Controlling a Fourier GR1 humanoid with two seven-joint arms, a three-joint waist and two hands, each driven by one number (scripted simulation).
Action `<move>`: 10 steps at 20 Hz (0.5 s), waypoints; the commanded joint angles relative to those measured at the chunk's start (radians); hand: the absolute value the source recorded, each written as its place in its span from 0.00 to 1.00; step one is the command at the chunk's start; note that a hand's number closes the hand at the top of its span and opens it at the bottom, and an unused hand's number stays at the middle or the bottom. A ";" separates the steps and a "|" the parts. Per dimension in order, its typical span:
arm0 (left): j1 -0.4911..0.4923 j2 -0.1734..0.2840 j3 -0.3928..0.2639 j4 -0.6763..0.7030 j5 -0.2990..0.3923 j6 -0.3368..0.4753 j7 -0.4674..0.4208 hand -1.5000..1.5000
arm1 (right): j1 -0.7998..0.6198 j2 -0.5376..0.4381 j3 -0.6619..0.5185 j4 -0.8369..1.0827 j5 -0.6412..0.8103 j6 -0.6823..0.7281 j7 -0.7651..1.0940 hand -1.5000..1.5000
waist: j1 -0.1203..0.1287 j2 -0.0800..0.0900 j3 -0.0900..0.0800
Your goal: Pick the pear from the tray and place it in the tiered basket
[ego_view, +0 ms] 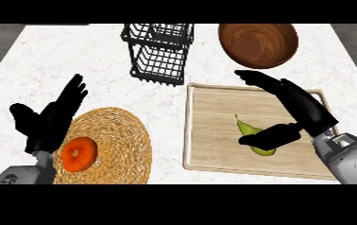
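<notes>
A green pear (251, 135) lies on the wooden tray (209, 125), stem pointing away from me. My right hand (303, 108) hovers over the tray's right half with its fingers straight and stretched toward the far edge. Its thumb (272, 135) crosses the pear's lower part and hides some of it. The black wire tiered basket (160, 54) stands at the back centre, left of the tray's far corner. My left hand (49, 117) rests open at the left, fingers up.
A dark wooden bowl (258, 43) sits behind the tray at the back right. A round woven mat (118, 139) lies at the front left with an orange fruit (79, 153) on it, close to my left hand.
</notes>
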 commanded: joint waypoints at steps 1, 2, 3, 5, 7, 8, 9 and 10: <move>0.017 0.000 -0.008 -0.010 0.003 -0.020 -0.006 0.50 | -0.138 -0.163 0.022 -0.027 0.084 0.145 0.101 0.00 | 0.016 -0.001 -0.002; 0.024 0.011 0.009 -0.011 0.017 -0.034 -0.021 0.50 | -0.179 -0.202 0.016 -0.042 0.081 0.195 0.126 0.00 | 0.021 -0.002 -0.003; -0.023 0.002 -0.004 0.020 -0.014 -0.011 -0.014 0.50 | -0.198 -0.224 0.050 -0.032 0.081 0.265 0.142 0.00 | 0.010 0.004 -0.003; 0.003 0.003 -0.002 0.006 0.010 -0.037 -0.017 0.50 | -0.215 -0.272 0.089 -0.036 0.044 0.407 0.142 0.00 | 0.021 0.004 -0.002; -0.005 -0.005 -0.020 -0.016 0.002 -0.029 0.003 0.50 | -0.272 -0.266 0.167 -0.076 0.013 0.510 0.252 0.00 | 0.036 0.001 -0.004; -0.021 -0.004 -0.009 -0.004 -0.004 -0.018 0.001 0.50 | -0.277 -0.293 0.166 -0.067 -0.027 0.580 0.248 0.00 | 0.023 0.003 -0.003; -0.041 -0.022 -0.032 0.012 -0.028 0.000 0.013 0.50 | -0.299 -0.269 0.192 -0.052 -0.043 0.615 0.283 0.00 | 0.021 0.007 -0.002; -0.040 0.001 -0.001 -0.023 0.005 -0.006 0.059 0.50 | -0.300 -0.298 0.180 -0.062 -0.075 0.670 0.276 0.00 | 0.018 0.002 -0.001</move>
